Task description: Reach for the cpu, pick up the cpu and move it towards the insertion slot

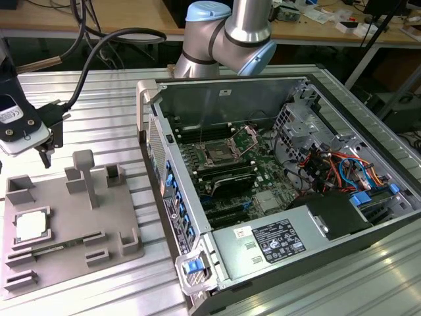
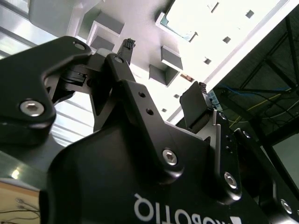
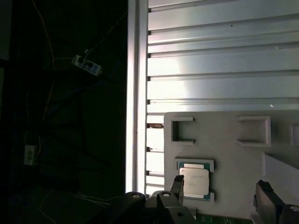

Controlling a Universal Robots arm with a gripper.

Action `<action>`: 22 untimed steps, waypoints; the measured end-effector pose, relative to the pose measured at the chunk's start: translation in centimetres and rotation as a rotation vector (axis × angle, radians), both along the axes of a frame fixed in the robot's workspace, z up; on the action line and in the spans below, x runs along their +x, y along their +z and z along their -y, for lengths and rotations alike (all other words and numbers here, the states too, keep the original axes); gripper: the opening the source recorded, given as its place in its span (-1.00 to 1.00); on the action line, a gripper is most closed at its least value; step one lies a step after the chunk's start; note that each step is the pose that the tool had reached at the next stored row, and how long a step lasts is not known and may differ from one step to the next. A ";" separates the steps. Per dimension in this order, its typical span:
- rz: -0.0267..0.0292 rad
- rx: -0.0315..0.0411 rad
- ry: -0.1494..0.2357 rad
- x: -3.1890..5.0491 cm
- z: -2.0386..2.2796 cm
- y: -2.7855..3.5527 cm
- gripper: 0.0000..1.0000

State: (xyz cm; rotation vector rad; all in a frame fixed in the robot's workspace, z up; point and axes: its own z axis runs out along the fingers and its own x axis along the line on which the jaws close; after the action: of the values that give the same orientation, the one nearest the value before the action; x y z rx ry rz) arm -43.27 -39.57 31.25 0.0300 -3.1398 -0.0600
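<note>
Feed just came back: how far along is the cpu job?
Done: nothing yet; the cpu lies untouched in its recess on the grey tray. In hand: the reach; in the first wrist view the gripper hangs open and empty above the tray, clear of the cpu. Left: the grasp and the carry to the insertion slot.

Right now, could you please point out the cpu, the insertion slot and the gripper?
cpu point(image 1: 31, 226): exterior view, centre of its silvery top.
insertion slot point(image 1: 217, 156): exterior view, its dark centre.
gripper point(image 3: 220, 183): first wrist view, midway between its open fingertips.
</note>
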 end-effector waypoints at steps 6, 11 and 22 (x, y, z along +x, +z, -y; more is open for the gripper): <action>-0.0001 0.0000 0.000 0.00 0.00 -0.31 0.36; -0.0002 -0.0002 0.000 -0.01 0.01 -0.52 0.36; -0.0002 -0.0001 0.000 -0.01 0.03 -0.57 0.36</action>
State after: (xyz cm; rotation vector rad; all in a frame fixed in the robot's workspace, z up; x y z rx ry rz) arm -43.28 -39.60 30.68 0.0300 -3.1397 -0.0599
